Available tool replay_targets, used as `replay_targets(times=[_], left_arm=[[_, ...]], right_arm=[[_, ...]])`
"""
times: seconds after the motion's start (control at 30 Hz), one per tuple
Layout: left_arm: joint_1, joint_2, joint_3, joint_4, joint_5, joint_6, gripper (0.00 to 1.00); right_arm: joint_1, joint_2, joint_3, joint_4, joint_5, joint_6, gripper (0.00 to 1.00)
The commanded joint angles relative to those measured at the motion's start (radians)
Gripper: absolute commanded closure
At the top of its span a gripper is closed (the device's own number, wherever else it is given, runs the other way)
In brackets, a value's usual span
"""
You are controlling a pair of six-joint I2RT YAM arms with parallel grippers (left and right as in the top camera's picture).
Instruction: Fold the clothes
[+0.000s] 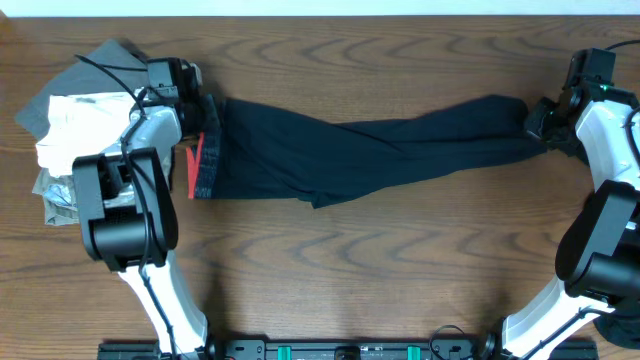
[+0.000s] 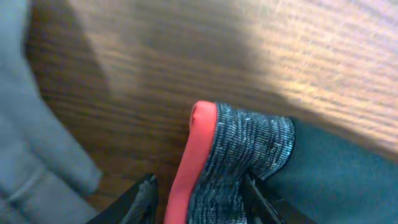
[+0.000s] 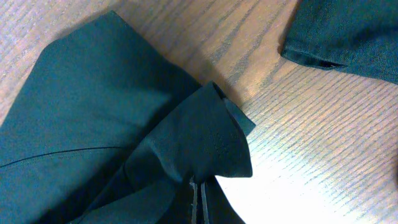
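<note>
Dark trousers lie stretched across the table, with a grey waistband edged in red at the left and the leg ends at the right. My left gripper sits at the waistband. In the left wrist view its fingers are closing on the thick waistband. My right gripper is at the leg ends. In the right wrist view its fingers are pinched shut on a fold of the dark cloth. Another dark garment lies at the top right.
A pile of grey and white clothes lies at the far left, just behind my left arm. Its grey cloth shows at the left of the left wrist view. Bare wooden table runs along the front.
</note>
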Motion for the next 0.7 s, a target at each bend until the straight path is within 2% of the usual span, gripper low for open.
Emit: replay_targets(times=[0.0,0.1,0.17,0.2,0.3,0.37,0.67], left_arm=[[0.006,0.019,0.014,-0.002,0.065,0.014,0.55],[0.006,0.019,0.014,-0.003,0.105,0.014,0.55],[0.006,0.019,0.014,-0.016,0.109,0.014,0.61],[0.006,0.019,0.014,-0.026,0.109,0.014,0.65],[0.006,0.019,0.014,-0.057,0.109,0.014,0.87],[0.007,0.018,0.014,-0.066,0.109,0.014,0.94],[0.011,-0.109,0.014,-0.12,0.108,0.006,0.94]], right_arm=[[0.009,0.003,0.018,-0.002,0.014,0.013,0.99],[0.009,0.003,0.018,-0.005,0.014,0.013,0.99],[0.009,0.003,0.018,-0.007,0.014,0.013,0.99],[0.009,0.003,0.018,-0.008,0.014,0.013,0.99],[0.009,0.003,0.018,-0.009,0.014,0.013,0.99],[0.009,0.003,0.018,-0.009,0.014,0.013,0.99],[0.009,0.003,0.018,-0.015,0.014,0.013,0.99]])
